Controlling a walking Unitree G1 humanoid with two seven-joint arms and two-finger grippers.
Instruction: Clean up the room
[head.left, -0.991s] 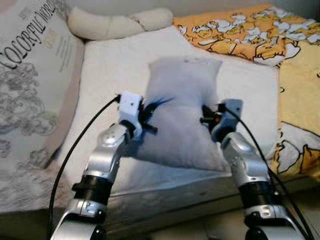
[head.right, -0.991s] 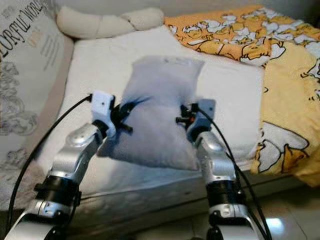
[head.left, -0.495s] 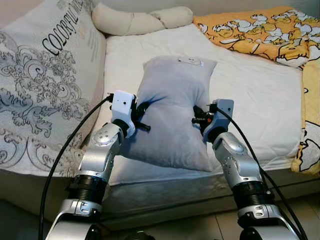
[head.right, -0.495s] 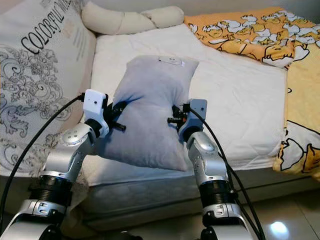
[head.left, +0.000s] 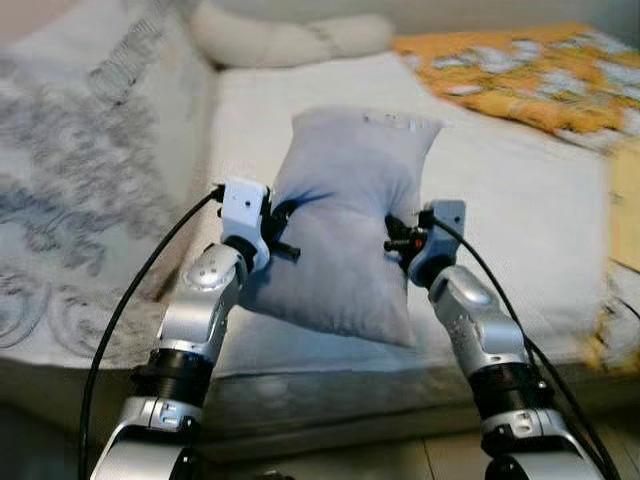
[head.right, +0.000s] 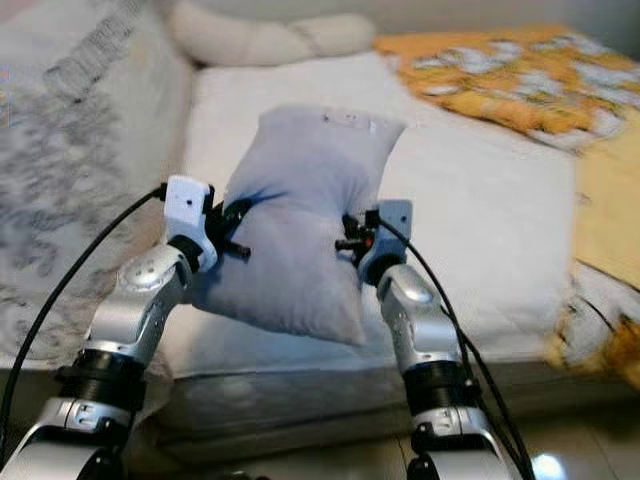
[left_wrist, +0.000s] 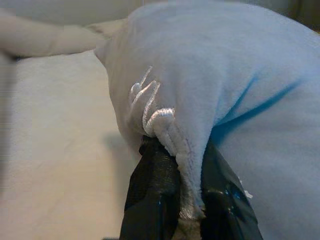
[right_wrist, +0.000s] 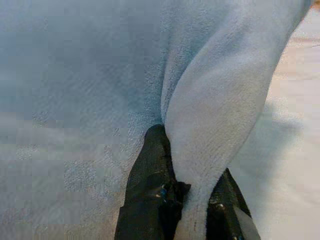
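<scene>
A pale blue-grey pillow (head.left: 345, 220) hangs above the white mattress (head.left: 520, 190), held up between my two arms. My left gripper (head.left: 283, 228) is shut on the pillow's left edge; in the left wrist view a fold of the fabric (left_wrist: 172, 135) is pinched between the black fingers (left_wrist: 152, 190). My right gripper (head.left: 398, 238) is shut on the right edge, and the right wrist view shows a fold of cloth (right_wrist: 210, 135) squeezed between its fingers (right_wrist: 150, 185). The pillow's lower corner sags toward the bed's front edge.
A large grey patterned cushion (head.left: 90, 190) leans at the left of the bed. A cream braided bolster (head.left: 290, 40) lies along the head end. An orange and yellow printed blanket (head.left: 520, 75) covers the right side. The floor (head.left: 420, 455) shows below the bed.
The camera has swung and the picture is blurred now. Both grippers keep their hold on the pillow, which stays in the same place between the arms.
</scene>
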